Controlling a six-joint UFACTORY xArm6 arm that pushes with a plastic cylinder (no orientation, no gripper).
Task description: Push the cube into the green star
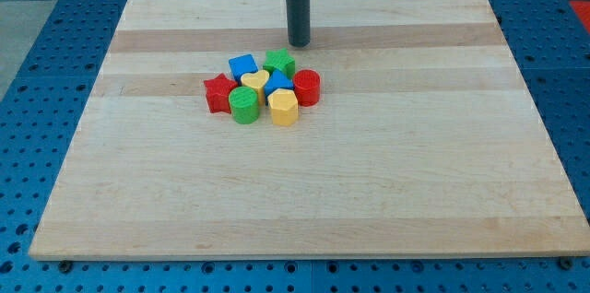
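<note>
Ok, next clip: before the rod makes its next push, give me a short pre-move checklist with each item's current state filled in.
1. My tip in view and resting on the wooden board: ok.
2. Tip clear of every block, toward the view's top of the cluster: ok.
3. Blue cube identified, at the cluster's upper left: ok.
4. Green star identified, just to the cube's right: ok.
5. Gap left between cube and star: cannot tell, they look nearly touching.
6. Free push line: not ok; yellow heart and red star crowd the cube.
</note>
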